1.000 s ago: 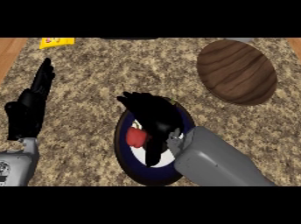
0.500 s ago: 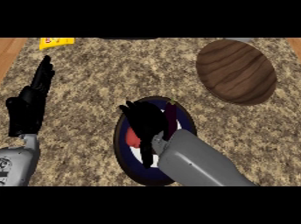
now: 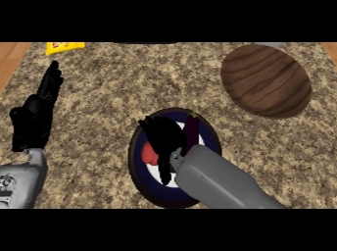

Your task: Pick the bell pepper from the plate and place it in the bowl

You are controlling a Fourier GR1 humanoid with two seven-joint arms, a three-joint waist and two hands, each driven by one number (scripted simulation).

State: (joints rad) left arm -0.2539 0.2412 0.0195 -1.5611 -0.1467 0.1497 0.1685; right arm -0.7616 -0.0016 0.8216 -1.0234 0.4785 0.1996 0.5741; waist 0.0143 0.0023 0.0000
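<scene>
At the far left of the speckled stone surface [image 3: 113, 98], the left robot hand [image 3: 36, 117] stands upright on its grey forearm near the edge, fingers straight and pointing up, holding nothing. Beyond it, by the top edge, lies a small yellow item [image 3: 64, 47]. Toward the middle sits a dark blue plate [image 3: 209, 132] with a white centre, and the right robot hand [image 3: 165, 139] reaches over it from the lower right, its grey forearm slanting in across the plate's near rim, its black fingers bent down over the red bell pepper [image 3: 150, 154], which shows only at the hand's left side, on the plate. Well apart at the upper right rests the brown wooden bowl [image 3: 265, 81]
</scene>
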